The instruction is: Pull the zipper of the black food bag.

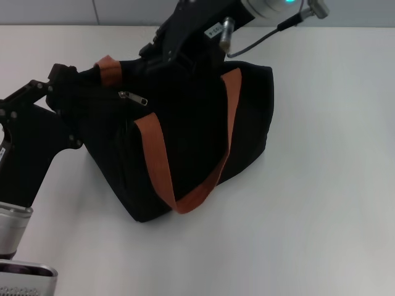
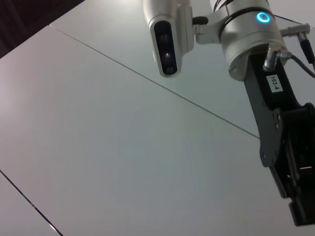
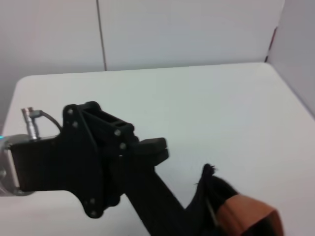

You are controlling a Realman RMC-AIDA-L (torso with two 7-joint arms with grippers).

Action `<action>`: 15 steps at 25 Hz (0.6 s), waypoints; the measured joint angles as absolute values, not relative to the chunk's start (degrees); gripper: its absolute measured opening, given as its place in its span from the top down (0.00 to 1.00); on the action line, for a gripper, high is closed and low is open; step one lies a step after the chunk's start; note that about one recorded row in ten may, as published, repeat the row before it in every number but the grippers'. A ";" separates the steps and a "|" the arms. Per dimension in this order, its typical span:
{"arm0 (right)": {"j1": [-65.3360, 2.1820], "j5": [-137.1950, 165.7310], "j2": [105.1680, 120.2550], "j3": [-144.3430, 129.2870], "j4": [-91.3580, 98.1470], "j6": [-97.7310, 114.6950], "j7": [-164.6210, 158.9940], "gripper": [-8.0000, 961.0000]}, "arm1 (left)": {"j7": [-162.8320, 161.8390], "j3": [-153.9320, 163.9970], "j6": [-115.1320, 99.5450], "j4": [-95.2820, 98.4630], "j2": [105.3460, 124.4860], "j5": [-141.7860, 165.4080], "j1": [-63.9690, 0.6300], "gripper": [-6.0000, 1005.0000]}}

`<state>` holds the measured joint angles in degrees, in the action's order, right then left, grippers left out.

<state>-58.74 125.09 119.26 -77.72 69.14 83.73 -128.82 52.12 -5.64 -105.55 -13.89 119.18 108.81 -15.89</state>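
Fingers of left gripper (image 1: 58,77) clamped on left end of bag (image 1: 185,135), likely anchoring fabric against pull. Right gripper (image 1: 162,54) at bag's far top edge; finger state unclear. Zipper tab (image 1: 133,97) on upper face, between both grippers, not yet gripped.

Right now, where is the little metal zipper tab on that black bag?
In the head view, the zipper tab lies on the bag's upper face toward the robot's left, just above the near orange strap and closer to the right hand.
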 joint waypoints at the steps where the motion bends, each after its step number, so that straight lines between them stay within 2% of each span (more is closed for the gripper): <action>1: -59.69 124.98 119.27 -77.53 67.77 84.42 -129.09 0.82 | 52.12 -5.62 -105.55 -13.89 119.18 108.81 -15.90 0.93; 6: -61.39 124.80 119.38 -77.97 64.82 84.71 -129.85 0.72 | 52.12 -5.62 -105.55 -13.95 119.18 108.81 -16.00 0.93; 15: -62.43 124.63 119.61 -78.12 61.87 83.58 -130.22 0.70 | 52.12 -5.04 -105.74 -13.98 119.18 108.81 -15.94 0.93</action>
